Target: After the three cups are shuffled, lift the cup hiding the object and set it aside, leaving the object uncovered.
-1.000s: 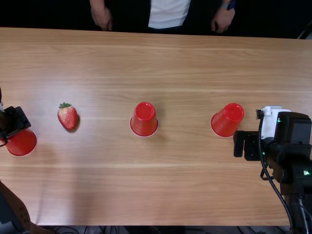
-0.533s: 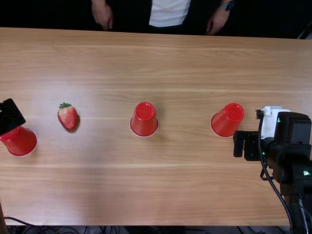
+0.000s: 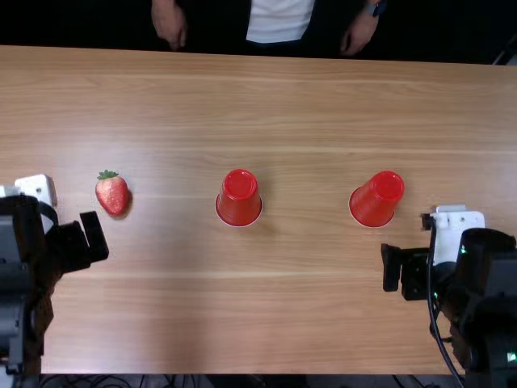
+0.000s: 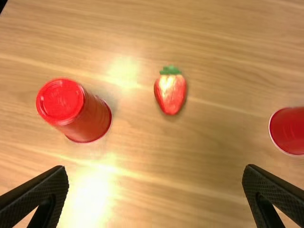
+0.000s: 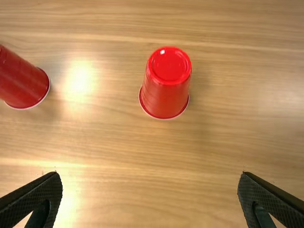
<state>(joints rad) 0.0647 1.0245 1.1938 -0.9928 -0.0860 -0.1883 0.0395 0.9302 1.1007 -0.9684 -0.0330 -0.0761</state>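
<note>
No legible text, label, brand, number or sign. The red cups [image 3: 239, 196], the strawberry [image 3: 112, 194] and the table [image 3: 266, 105] show plain surfaces; any fine embossing on the cup bases is too small to read.

Overhead camera looks steeply down across the whole table [image 3: 323, 97]; both wrist cameras face down from closer, sharing the cup [image 3: 239, 198] at centre frame.
</note>
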